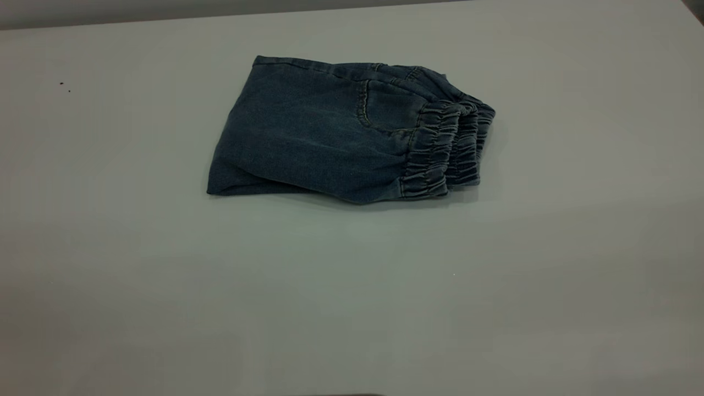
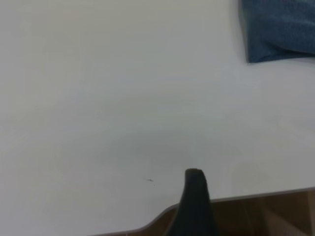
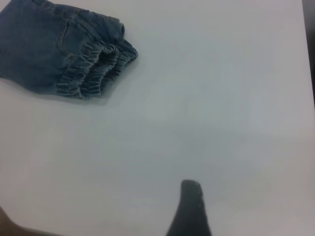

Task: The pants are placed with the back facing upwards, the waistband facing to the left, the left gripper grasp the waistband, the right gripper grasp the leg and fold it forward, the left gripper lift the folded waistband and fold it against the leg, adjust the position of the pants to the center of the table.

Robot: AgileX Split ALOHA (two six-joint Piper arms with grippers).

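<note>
Pants (image 1: 330,137) lie folded into a compact bundle on the table (image 1: 165,286), a little toward the far side and near the middle across its width. Gathered elastic waistband (image 1: 440,151) sits at the bundle's right end in the exterior view, stacked in several layers; smooth folded edge at the left end. One back pocket (image 1: 388,107) shows on the top layer. The leg is tucked inside the fold, can't pick it out.

My left fingers (image 2: 195,196): only one dark tip in my left wrist view, over the table close to its edge, well apart from the pants' corner. Holding nothing; how wide they stand, can't tell.

My right fingers (image 3: 191,204): again one dark tip, above bare table, well apart from the waistband end. Nothing held; opening can't be told
</note>
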